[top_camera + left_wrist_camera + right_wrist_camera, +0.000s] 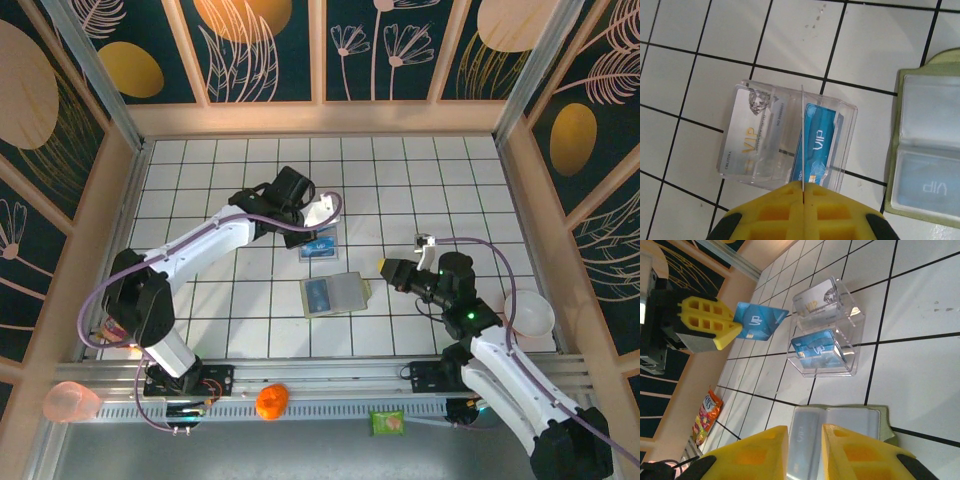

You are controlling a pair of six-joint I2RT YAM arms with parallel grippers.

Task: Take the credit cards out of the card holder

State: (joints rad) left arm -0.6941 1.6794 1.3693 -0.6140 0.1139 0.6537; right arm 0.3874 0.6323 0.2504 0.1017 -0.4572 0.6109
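The card holder point(350, 290) lies open on the tiled table, yellow-green at its rim point(901, 80), with two clear-sleeved panels point(850, 422). A blue credit card point(927, 186) sits under the sleeve of one panel. My left gripper point(803, 186) is shut on another blue credit card point(760, 322), seen edge-on point(803, 135) and held upright above a clear box point(320, 245). That box holds a whitish card point(747, 140) and a blue card point(817, 142). My right gripper point(805, 432) is open well above the table, beyond the holder's back right corner, with nothing between its fingers.
A white bowl point(528, 312) sits at the right edge. An orange object point(271, 401), a green packet point(387, 422) and a pink cup point(70, 402) lie on the front rail. A snack bag point(707, 415) lies on the near side. Wooden walls enclose the table.
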